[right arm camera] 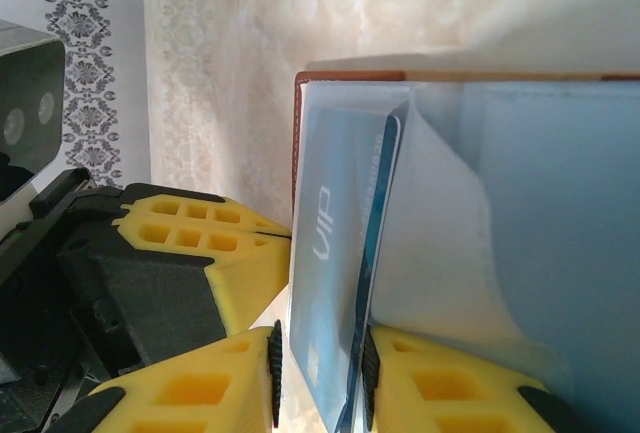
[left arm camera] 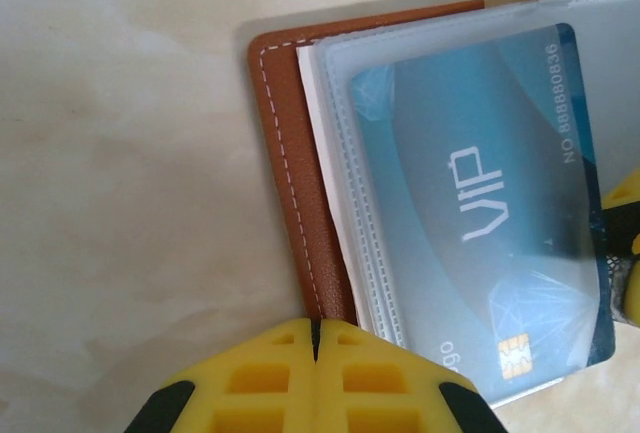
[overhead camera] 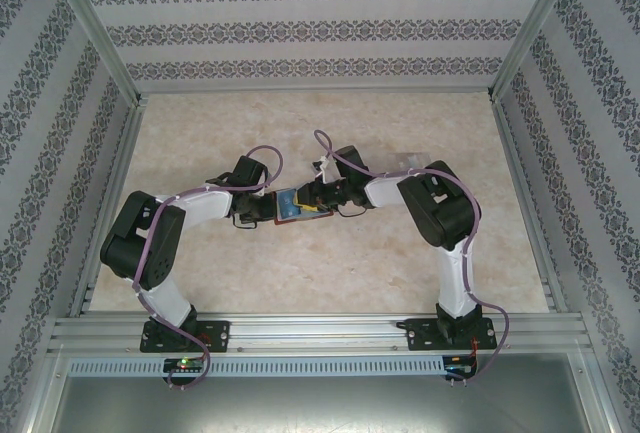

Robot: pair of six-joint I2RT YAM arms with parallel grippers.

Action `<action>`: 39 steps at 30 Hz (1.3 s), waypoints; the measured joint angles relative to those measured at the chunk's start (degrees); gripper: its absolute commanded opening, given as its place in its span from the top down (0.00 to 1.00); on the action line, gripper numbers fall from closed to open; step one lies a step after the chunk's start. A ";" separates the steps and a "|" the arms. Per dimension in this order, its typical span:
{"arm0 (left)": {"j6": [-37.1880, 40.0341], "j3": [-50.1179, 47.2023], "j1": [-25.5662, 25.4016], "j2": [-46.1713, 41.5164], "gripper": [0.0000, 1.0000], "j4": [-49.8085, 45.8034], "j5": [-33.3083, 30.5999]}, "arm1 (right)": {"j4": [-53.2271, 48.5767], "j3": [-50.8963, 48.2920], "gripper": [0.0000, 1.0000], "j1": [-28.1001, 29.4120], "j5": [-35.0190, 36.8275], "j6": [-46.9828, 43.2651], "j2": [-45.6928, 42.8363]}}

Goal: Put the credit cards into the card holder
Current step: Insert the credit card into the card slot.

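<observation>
**Blue card in the sleeve, holder open at mid-table**

The left gripper (left arm camera: 315, 328) is clenched shut. Its yellow fingertips meet right at the stitched edge of the brown leather card holder (left arm camera: 290, 153); whether they pinch the leather cannot be told. The right gripper (right arm camera: 320, 378) has its fingers parted astride the near end of the blue VIP card (right arm camera: 335, 253). The card sits mostly inside a clear sleeve (right arm camera: 440, 233) of the open holder, and a grip on it cannot be told. The holder lies at the middle of the beige table (overhead camera: 330, 283), between both wrists.
</observation>
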 measured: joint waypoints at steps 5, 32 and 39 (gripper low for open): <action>0.00 0.02 0.00 0.00 1.00 0.02 0.00 | -3.30 -0.63 0.71 0.31 4.79 -1.09 -2.23; -0.02 -2.10 1.11 -0.11 1.00 4.74 2.82 | -13.00 8.24 0.78 2.84 14.27 -9.53 0.52; 0.00 -2.10 1.14 -0.11 1.00 4.74 2.80 | -13.44 8.66 0.79 3.08 14.34 -11.61 0.83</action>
